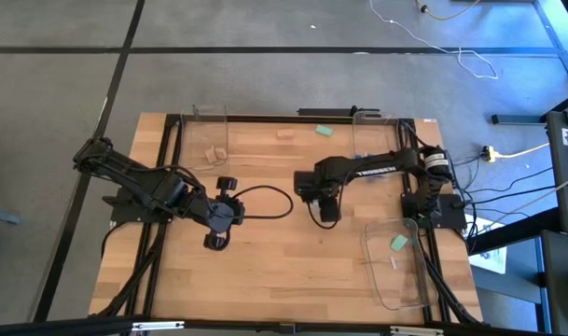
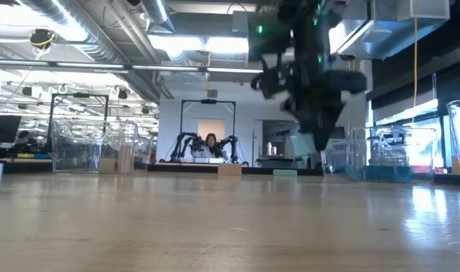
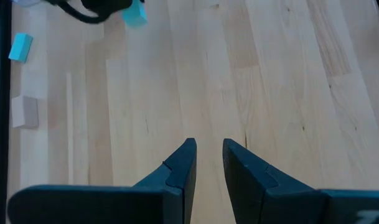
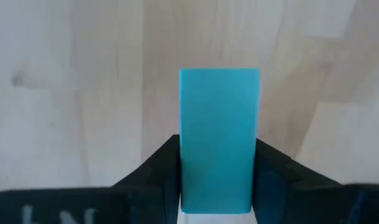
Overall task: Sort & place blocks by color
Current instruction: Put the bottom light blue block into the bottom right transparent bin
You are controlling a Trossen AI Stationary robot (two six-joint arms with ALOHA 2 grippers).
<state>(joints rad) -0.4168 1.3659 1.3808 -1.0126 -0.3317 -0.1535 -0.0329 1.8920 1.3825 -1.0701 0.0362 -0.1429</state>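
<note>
Right wrist view: the right gripper (image 4: 218, 180) is closed on a mint green block (image 4: 219, 134), a finger pressed flat against each long side, the block standing up between them with its upper part clear of the tips. Judged from its clean straight edges and smooth face, the block is rigid, light and probably slick, so a hold across the two parallel flat sides, low on the body as here, looks soundest; a pinch near a corner could let it twist. In the high view this right gripper (image 1: 325, 207) hangs above the table's centre, and the low view shows it clear of the wooden surface. From it, a clear tray (image 1: 400, 280) at roughly 4 o'clock already contains one green block (image 1: 399, 243) and a tan piece; a second green block (image 1: 324, 131) lies at 12 o'clock near the far edge, with a tan block (image 1: 284, 133) just beside it. A far-left tray (image 1: 209, 140) at 10 o'clock holds tan blocks. The left gripper (image 3: 207, 163) waits at 9 o'clock, fingers narrowly parted, gripping nothing, above bare wood
</note>
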